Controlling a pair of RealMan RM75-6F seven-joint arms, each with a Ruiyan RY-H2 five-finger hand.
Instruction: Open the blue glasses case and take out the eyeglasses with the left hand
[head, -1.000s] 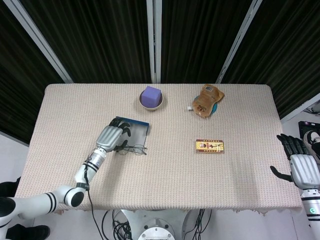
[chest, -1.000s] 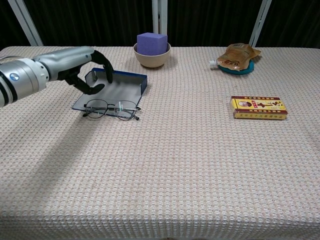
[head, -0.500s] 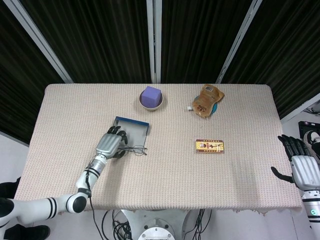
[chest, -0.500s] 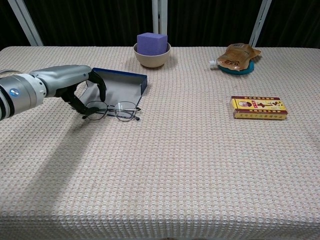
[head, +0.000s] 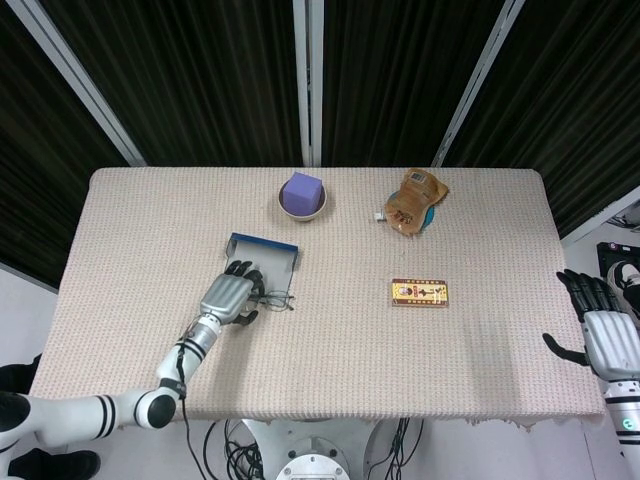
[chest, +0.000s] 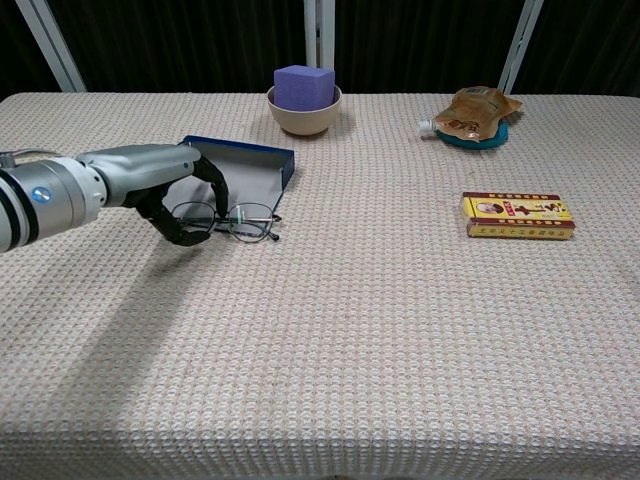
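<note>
The blue glasses case (head: 268, 255) (chest: 245, 170) lies open on the table, left of centre, its grey inside bare. The eyeglasses (head: 280, 297) (chest: 250, 220) stand upright on the cloth just in front of the case. My left hand (head: 230, 298) (chest: 165, 190) hangs over their left end, fingers behind the left lens and thumb in front of it, with a gap between them. The lens shows inside that curl. My right hand (head: 605, 338) stays off the table's right edge, fingers spread, holding nothing.
A beige bowl with a purple cube (head: 302, 195) (chest: 304, 100) stands behind the case. A brown pouch on a teal dish (head: 413, 200) (chest: 478, 108) sits at the back right. A yellow box (head: 419, 292) (chest: 517, 214) lies right of centre.
My left hand has come forward off the open case and down over the left end of the eyeglasses, curling around it. The eyeglasses have hardly moved. My right hand is still.
</note>
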